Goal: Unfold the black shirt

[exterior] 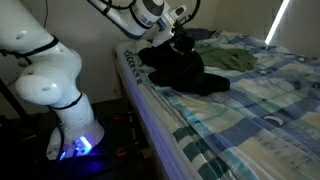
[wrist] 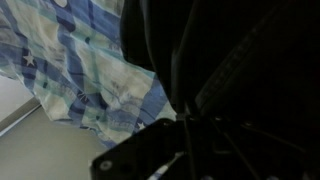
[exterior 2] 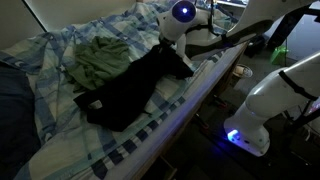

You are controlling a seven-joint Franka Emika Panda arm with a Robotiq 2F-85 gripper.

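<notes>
I am pinching my claw (exterior: 181, 42) tight shut on the large, soft, plain black shirt (exterior: 188, 72), with my jaws drawn fully together and a bunch of the dark cloth caught at their tips. The black shirt is lying crumpled and folded over on itself on the blue-and-white plaid cotton bedsheet (exterior: 262, 100), close to the bed's edge on the side where my white, rounded arm base (exterior 2: 262, 98) is standing. In both exterior views the cloth is rising in a small peak to where I am gripping it, at the end of the garment nearest the mattress edge, while the rest is spreading away from me in a long dark heap across the sheet. A rumpled olive-green cloth garment (exterior 2: 100, 60) is lying just beside the black shirt, touching it along one side and sitting farther in from the bed's edge. A blue light (exterior 2: 234, 136) is glowing low on my base, down by the floor. In the wrist view the black cloth is filling the middle and right of the picture, hanging very near the lens, and the plaid sheet is showing in folds at the left. There my gripper is showing dark at the bottom centre, so I am making out its outline in that view
</notes>
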